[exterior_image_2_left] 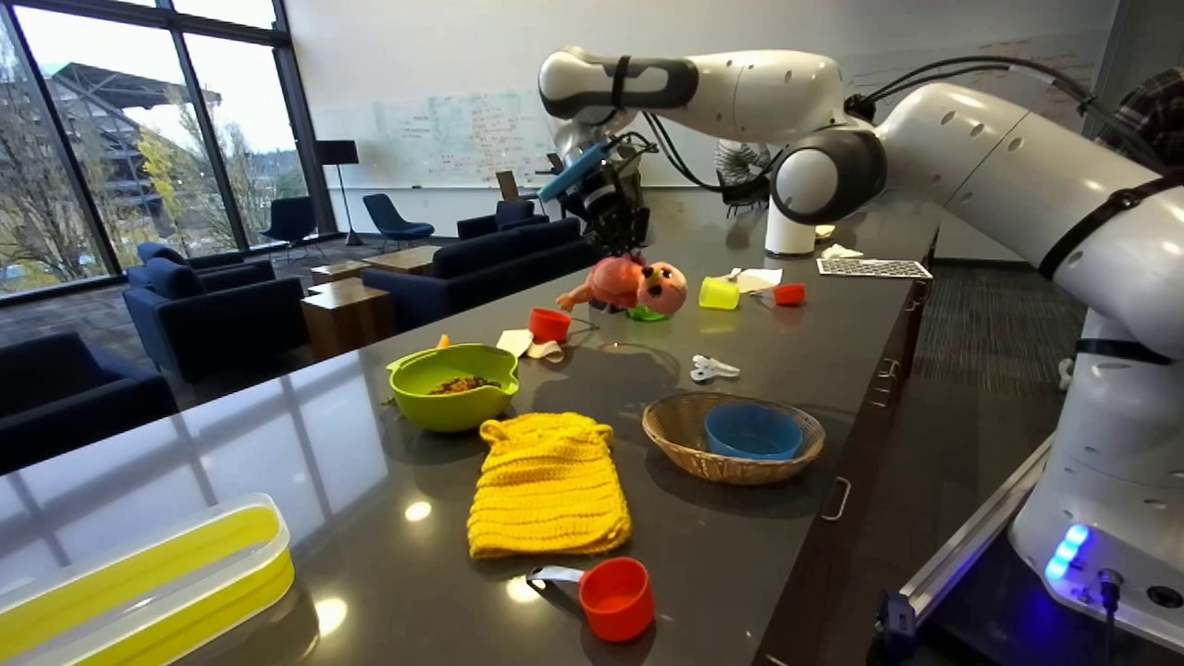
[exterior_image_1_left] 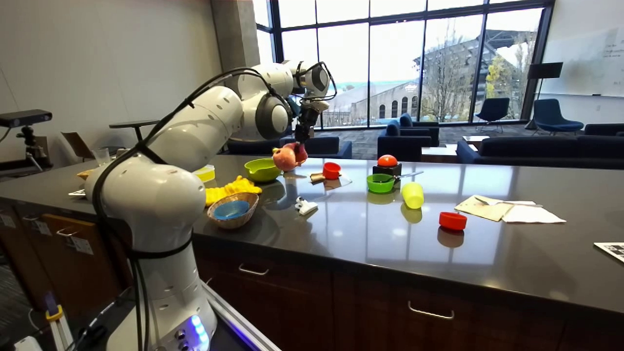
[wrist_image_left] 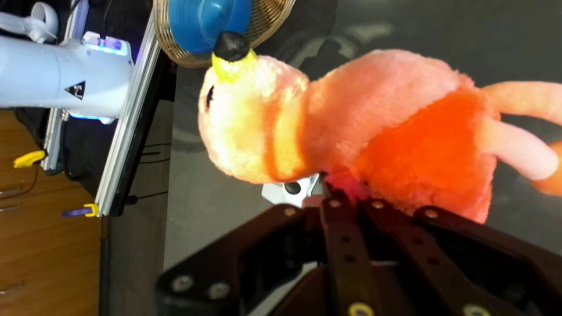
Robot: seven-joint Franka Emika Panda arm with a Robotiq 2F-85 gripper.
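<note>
We see the end effector gripping 1 pink toy bird across the wrist view's centre, above the bench.

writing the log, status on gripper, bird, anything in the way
Gripper shut on plush bird. It hangs sideways above counter. White clip nearby on counter, not touching.

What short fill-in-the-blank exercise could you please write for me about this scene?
1. The gripper holds a plush toy in mid-____.
2. The wicker basket contains a bowl coloured ____.
3. The knitted cloth has the colour ____.
4. The box under the red dome is coloured ____.
Missing words: air; blue; yellow; black.
</note>
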